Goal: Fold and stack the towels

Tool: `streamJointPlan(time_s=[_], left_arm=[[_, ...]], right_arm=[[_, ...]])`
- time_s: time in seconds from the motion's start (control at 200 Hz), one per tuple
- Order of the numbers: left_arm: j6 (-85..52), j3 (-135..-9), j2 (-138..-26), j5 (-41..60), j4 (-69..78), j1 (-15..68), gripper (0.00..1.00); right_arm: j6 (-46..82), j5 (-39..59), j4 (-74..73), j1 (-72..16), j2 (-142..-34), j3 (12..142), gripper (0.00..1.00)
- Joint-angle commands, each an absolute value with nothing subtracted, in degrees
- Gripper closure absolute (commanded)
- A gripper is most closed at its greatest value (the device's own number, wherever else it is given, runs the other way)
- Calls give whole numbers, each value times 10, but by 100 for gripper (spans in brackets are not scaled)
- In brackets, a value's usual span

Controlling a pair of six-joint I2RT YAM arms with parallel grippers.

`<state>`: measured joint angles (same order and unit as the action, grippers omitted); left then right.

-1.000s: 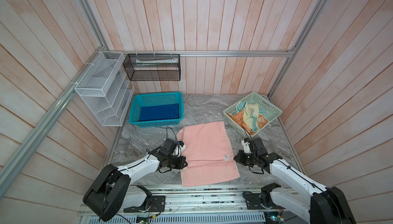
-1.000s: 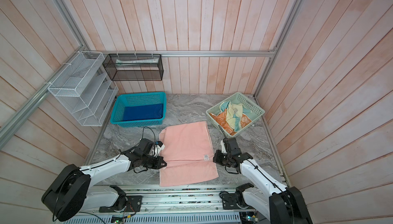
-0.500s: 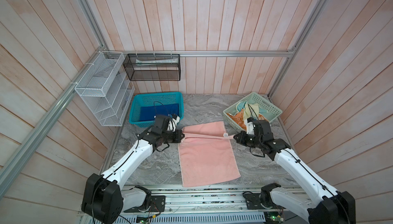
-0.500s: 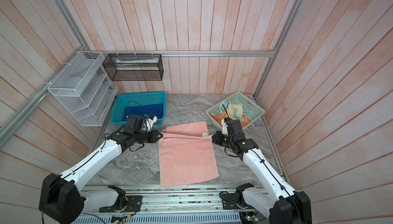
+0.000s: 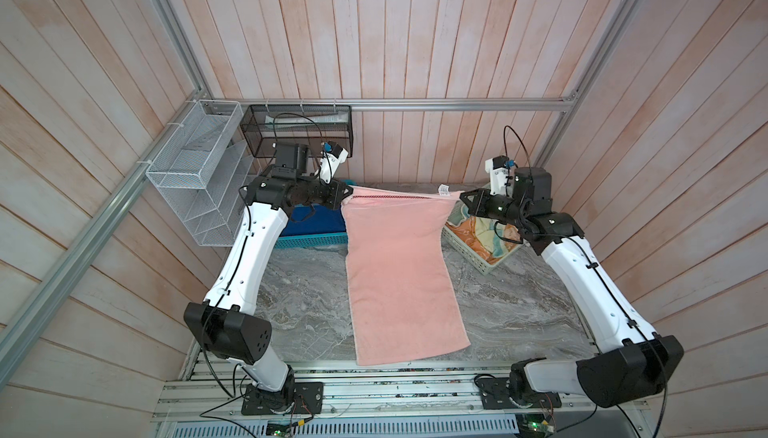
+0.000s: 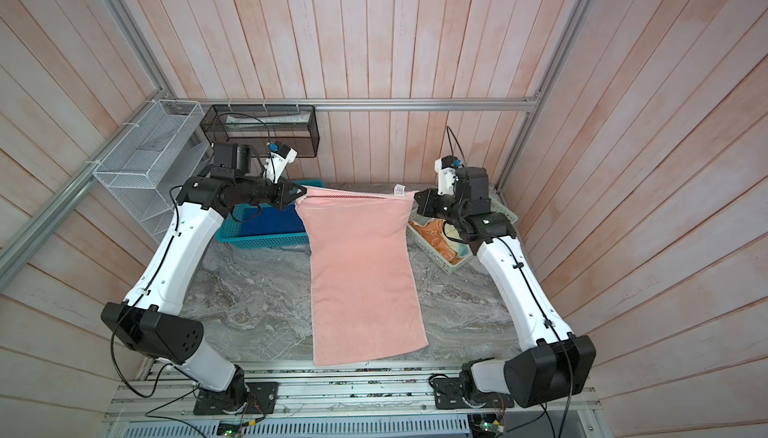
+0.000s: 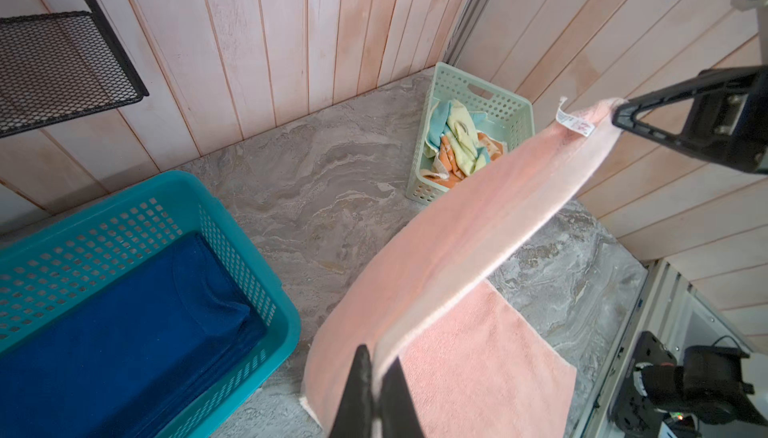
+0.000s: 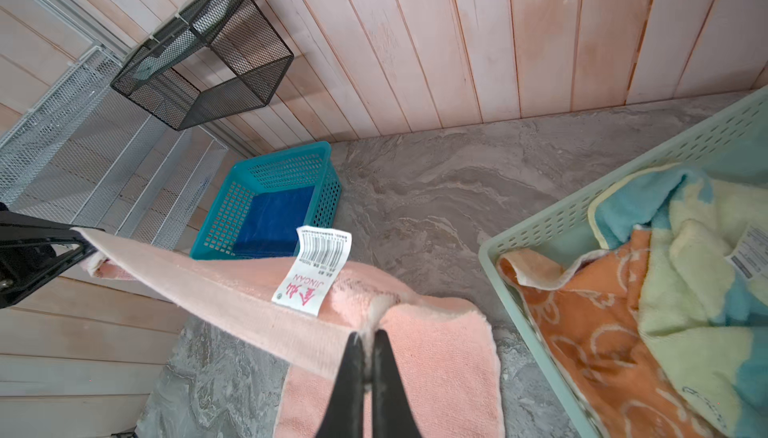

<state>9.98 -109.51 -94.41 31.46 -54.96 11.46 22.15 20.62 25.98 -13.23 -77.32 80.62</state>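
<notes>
I'm gripping pink towel [image 5: 399, 273] corners, L claw [image 5: 347, 195] & R claw [image 5: 461, 196] clamped tight; aiming for level, taut edge betw. them.

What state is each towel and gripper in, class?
Salmon pink terry towel: unfolded, hanging.
Royal blue terry towel: folded, in teal basket.
Pale yellow towel: crumpled, in pale green tray.
Orange towel: crumpled there.
Left gripper: shut on pink towel.
Right gripper: shut on pink towel.

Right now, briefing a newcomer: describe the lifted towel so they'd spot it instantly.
On the marble tabletop, between teal basket and pale green tray, the salmon pink towel drapes from its lifted far edge. It alone is plain pink, white-tagged, outside any container.
</notes>
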Motion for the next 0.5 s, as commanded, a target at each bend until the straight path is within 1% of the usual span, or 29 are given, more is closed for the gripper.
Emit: streamJointPlan(time_s=[0.0,0.065,0.145,0.245,0.32,0.45,0.495], left_arm=[[151,-1103,-930,249,-611,103,100],[152,-1054,-907,236,-607,116,100],[145,-944,-857,226,-583,126,100],[122,-804,-784,219,-548,144,100],[94,-718,-734,216,-528,166,100],[38,-599,-670,225,-501,206,100],[17,-579,-657,231,-482,220,100]], right_arm=[[194,150,332,-103,-758,806,100],[192,151,348,-103,-740,772,100],[205,157,362,-103,-704,700,100],[243,181,373,-103,-638,562,100],[268,179,394,-103,-585,470,100],[299,163,419,-103,-517,373,100],[307,163,415,-103,-504,354,100]])
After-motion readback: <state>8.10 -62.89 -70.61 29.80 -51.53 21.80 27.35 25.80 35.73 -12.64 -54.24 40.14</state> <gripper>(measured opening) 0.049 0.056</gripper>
